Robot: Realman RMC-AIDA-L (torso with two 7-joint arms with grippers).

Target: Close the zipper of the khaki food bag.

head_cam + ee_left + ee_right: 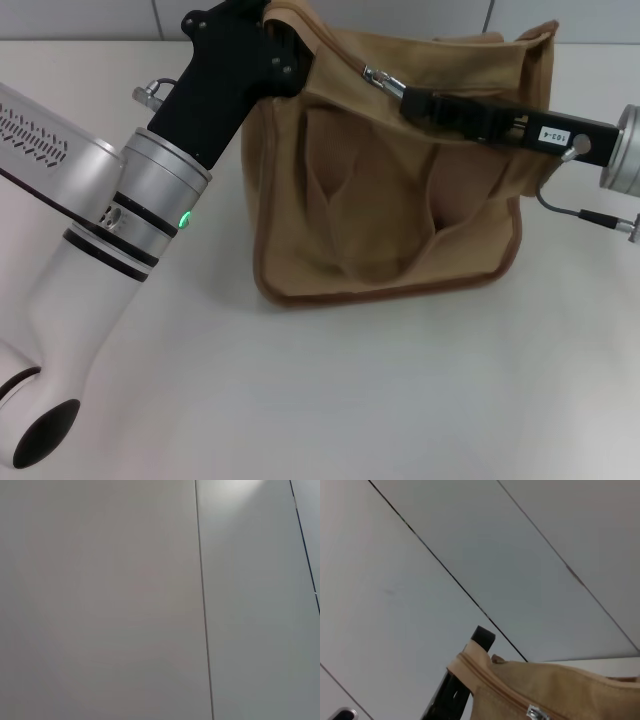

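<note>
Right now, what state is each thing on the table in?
Boxy tan canvas bag: upright on the white table, top pulled taut.
Zipper: silver slider at the right end effector.
Left end effector: at the bag's left top corner.
Right end effector: at the slider.

A plain white table [320, 400] stands before a grey-seamed tiled wall [100, 600].
</note>
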